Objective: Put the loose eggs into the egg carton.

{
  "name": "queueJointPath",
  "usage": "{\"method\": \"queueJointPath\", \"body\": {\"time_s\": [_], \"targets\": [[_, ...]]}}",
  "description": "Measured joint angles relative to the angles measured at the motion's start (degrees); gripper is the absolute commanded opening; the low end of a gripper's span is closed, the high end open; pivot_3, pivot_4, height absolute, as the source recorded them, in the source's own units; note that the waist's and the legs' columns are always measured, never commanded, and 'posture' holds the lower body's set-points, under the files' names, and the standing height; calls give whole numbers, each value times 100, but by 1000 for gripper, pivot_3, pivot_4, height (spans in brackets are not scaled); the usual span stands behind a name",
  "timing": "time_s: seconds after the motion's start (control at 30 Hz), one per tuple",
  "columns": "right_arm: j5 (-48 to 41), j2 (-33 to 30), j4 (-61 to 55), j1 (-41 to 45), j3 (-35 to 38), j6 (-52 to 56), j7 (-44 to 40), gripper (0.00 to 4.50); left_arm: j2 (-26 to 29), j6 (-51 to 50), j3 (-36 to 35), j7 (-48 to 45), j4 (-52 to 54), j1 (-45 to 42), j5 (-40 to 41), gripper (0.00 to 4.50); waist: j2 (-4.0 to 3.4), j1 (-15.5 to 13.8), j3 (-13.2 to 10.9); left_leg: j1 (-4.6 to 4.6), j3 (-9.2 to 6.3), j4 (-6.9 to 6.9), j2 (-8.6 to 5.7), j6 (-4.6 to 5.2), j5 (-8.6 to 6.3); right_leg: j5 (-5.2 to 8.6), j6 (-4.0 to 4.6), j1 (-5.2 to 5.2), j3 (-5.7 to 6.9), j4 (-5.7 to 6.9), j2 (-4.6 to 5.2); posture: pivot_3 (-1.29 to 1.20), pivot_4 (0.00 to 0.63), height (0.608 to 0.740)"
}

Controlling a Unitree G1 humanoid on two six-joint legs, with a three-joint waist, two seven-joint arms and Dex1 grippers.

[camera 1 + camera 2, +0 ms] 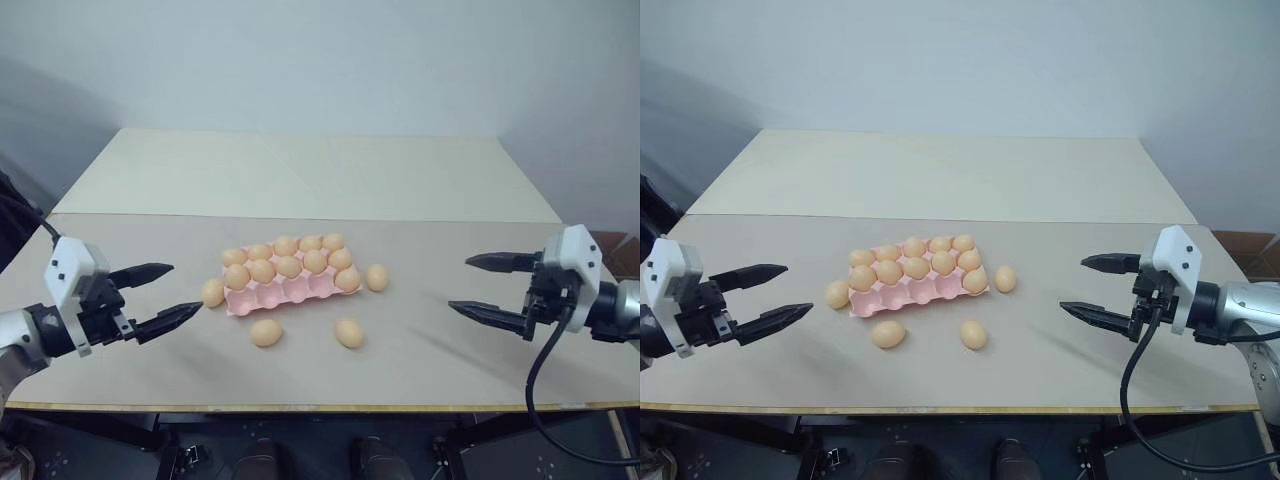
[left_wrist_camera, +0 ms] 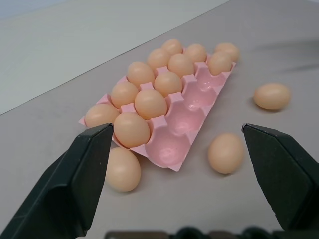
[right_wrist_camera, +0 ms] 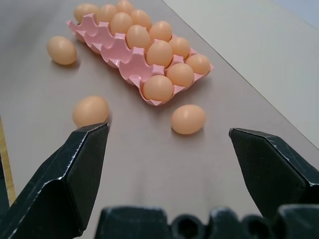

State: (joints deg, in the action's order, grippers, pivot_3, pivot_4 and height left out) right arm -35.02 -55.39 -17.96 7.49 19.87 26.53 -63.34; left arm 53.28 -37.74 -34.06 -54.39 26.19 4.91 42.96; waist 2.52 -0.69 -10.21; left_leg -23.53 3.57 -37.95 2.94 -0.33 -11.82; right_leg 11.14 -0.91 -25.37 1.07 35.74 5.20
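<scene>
The pink egg carton lies mid-table, its two far rows full of tan eggs and one more egg in the right end cup of the near row. Several loose eggs lie around it: one at its left end, one at its right end, and two in front. My left gripper hovers open left of the carton, close to the left egg. On the other side, well clear of the eggs, my right gripper is open too. Both are empty.
The grey table's front edge runs well before the two front eggs. A paler table top adjoins behind, with a white wall beyond it. A black cable hangs from the right wrist.
</scene>
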Motion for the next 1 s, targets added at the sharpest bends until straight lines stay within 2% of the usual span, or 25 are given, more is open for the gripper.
{"method": "queueJointPath", "body": {"time_s": [0.43, 0.63, 0.87, 1.0], "targets": [[5, 9, 5, 6, -4, -16, 35, 4500, 107, 0, 0, -179, -84, -105, 192, 4491, 0, 0, 0, 0, 0, 0, 0, 0, 0, 0, 0, 0, 0, 0, 0, 0, 150, 740], [344, -15, 212, 432, -248, -17, 312, 4500, 108, 68, 80, -258, -131, -226, 151, 4491, -1, 8, -1, -1, 3, 3, 0, 0, 0, 0, 0, -5, -1, 0, 0, 0, 150, 740], [854, -135, 464, 937, -866, 165, 584, 4500, 96, 123, 302, -256, -214, -341, 111, 4491, -1, 5, -1, -27, 9, 6, -2, 33, 20, 0, 1, -34, -9, 2, -1, 0, 150, 740], [1390, 333, 822, 1682, -1759, 256, 915, 4500, 95, 156, 479, -258, -250, -516, 88, 4491, 0, 65, 0, -28, 11, 6, 0, 34, 21, -2, 3, -43, -16, 9, -7, 0, 150, 740]]}}
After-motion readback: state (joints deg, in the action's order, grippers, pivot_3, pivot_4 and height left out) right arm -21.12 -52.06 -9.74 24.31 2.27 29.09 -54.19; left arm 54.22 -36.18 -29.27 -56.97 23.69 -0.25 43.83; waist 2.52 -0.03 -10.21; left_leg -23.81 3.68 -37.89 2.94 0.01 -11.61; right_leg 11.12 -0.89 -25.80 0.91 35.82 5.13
